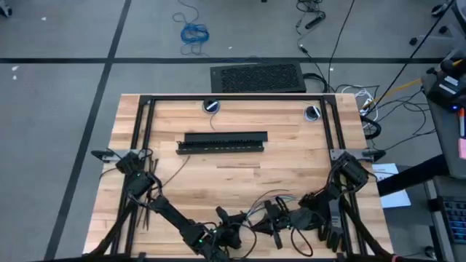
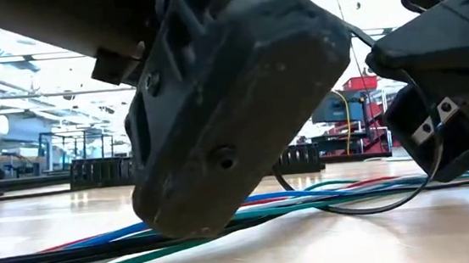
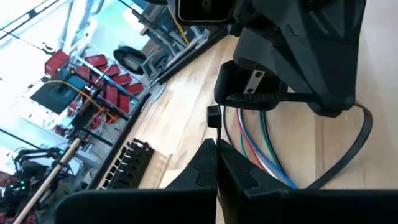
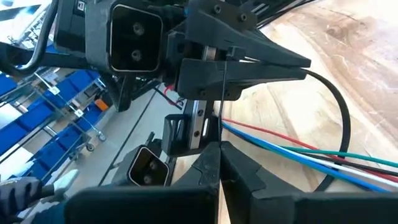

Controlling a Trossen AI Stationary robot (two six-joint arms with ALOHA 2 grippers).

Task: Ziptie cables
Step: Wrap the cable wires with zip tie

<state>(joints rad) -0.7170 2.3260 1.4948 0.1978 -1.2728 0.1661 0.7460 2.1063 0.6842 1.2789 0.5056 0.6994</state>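
Wide wooden worktop (image 1: 291, 145), most of it bare boards toward the far side where the long black bar (image 1: 222, 141) lies, yet both arms crowd the near edge. There the cables (image 2: 308, 197) run flat in blue, green, white and red strands. A thin dark ziptie (image 4: 339, 124) loops around them. Left claw (image 3: 217, 147) is clenched on the ziptie just by its head; right claw (image 4: 220, 149) pinches the same strip, facing it closely.
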